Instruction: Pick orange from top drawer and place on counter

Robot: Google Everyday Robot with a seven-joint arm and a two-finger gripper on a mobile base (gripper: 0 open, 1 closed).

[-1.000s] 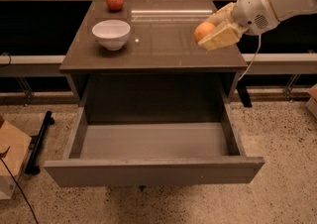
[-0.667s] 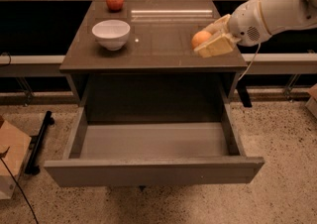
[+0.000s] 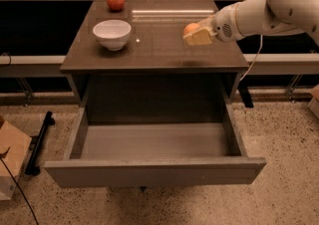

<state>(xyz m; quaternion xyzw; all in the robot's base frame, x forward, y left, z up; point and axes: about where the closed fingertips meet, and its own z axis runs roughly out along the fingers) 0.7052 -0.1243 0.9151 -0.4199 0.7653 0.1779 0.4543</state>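
Note:
My gripper [image 3: 195, 35] reaches in from the right, over the right half of the dark brown counter [image 3: 154, 50]. Its pale fingers [image 3: 200, 38] are shut on the small orange [image 3: 190, 28], which is partly hidden behind them and held just above the counter. The top drawer [image 3: 154, 169] is pulled fully out below, and its inside shows nothing in it.
A white bowl [image 3: 112, 34] stands on the counter's left half. A red apple [image 3: 115, 1] sits behind it at the back edge. A cardboard box [image 3: 10, 157] and a black bar [image 3: 40, 142] lie on the floor at the left.
My gripper has carried the orange leftward and slightly down, from the counter's right edge to further in over the counter.

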